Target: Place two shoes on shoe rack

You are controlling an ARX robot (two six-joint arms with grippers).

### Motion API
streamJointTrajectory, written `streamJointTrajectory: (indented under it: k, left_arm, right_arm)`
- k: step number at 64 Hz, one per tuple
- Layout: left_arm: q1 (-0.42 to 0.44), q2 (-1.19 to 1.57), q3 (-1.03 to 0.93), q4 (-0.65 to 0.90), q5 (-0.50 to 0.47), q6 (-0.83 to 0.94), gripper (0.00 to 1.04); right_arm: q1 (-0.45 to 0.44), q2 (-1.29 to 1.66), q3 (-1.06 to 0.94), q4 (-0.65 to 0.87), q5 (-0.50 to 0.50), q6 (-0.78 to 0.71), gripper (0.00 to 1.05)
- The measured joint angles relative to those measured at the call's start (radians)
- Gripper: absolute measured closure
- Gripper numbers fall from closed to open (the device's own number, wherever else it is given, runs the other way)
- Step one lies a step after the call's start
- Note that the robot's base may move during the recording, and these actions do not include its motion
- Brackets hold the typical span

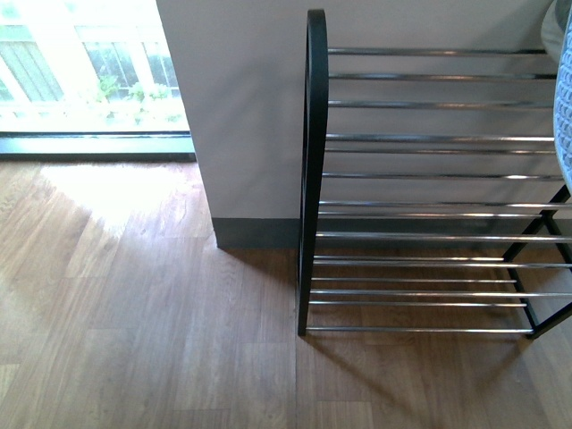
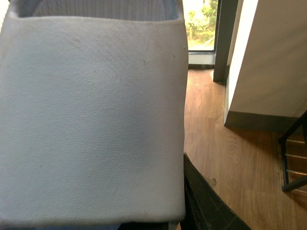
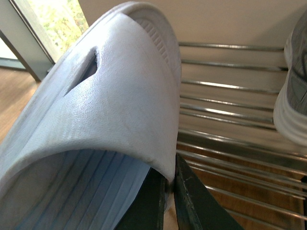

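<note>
Each pincer tight on a slide

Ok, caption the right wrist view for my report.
Right hand gripping a pale blue slide in front of the shoe rack and its chrome bars, grey sneaker at frame edge.

**Hard daylight from ten o'clock, softer close-ups**

Front view: lit from the window at ten o'clock, which is blown out to near white. Pale glare patch across the wood floor at nine o'clock. Sharp throughout, with thin highlights along the chrome bars of the rack and faint rack shadows on the floor at five o'clock.

Left wrist view: evenly lit, the slipper crisp in its grain, overexposed glass at one o'clock.

Right wrist view: second slipper glaring white towards twelve o'clock, shaded and soft at seven. Sneaker slightly soft at three o'clock.
</note>
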State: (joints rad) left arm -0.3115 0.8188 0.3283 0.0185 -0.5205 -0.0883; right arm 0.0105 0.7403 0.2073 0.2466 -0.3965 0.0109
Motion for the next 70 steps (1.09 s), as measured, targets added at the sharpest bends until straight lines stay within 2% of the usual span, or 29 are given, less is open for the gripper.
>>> streamJointTrajectory:
  k: [34,37,40,43,57,70]
  left_arm:
    - [0.000,0.000,0.000,0.000,0.000,-0.001,1.03]
    - [0.000,0.000,0.000,0.000,0.000,-0.001,1.03]
    - [0.000,0.000,0.000,0.000,0.000,-0.001,1.03]
    - [0.000,0.000,0.000,0.000,0.000,-0.001,1.03]
    - [0.000,0.000,0.000,0.000,0.000,-0.001,1.03]
    - [0.000,0.000,0.000,0.000,0.000,-0.001,1.03]
  right_arm:
    - [0.000,-0.001,0.001,0.000,0.000,0.000,1.03]
    - [0.005,0.010,-0.007,0.045,0.017,0.016,1.03]
    - [0.027,0.056,-0.012,0.150,0.062,0.034,1.03]
    - [0.076,0.162,0.028,0.237,0.149,0.033,1.03]
    - [0.233,0.598,0.224,0.365,0.387,-0.150,1.03]
    - [0.285,0.906,0.397,0.486,0.565,-0.338,1.03]
